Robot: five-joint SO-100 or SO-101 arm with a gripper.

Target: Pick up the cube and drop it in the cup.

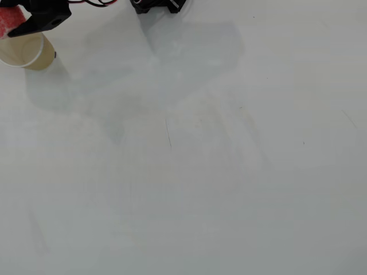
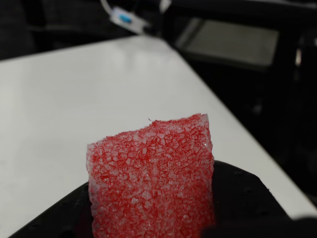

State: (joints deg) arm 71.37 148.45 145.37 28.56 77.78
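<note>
Overhead view: gripper (image 1: 12,27) is sitting at the top-left corner, carrying the cube (image 1: 10,20), and is hanging over the back edge of the cup (image 1: 23,52)
Wrist view: cube (image 2: 153,178) is filling the lower middle of the picture, wedged between the black jaws of the gripper (image 2: 153,218); cup is not showing here
Pincer state: clenched on the cube, both jaws pressing into its sides, the sponge bulging above them
Cube location: off the table (image 1: 200,172), in the grip, partly cut off by the overhead picture's edge; looking to be above the cup's rim rather than squarely over the mouth, though the top-down angle is making height hard to judge
Cup location: standing upright on the table at the far left, white inside showing, nothing visible in it
Step in hand: carry is looking nearly done; arm is lining the cube up over the cup, drop not yet made
Next move calls for: shifting the cube a little further over the open mouth, then opening the jaws
Watch for: soft sponge may be clinging to one jaw on release, and an off-centre drop may be clipping the rim or tipping the light cup
</note>
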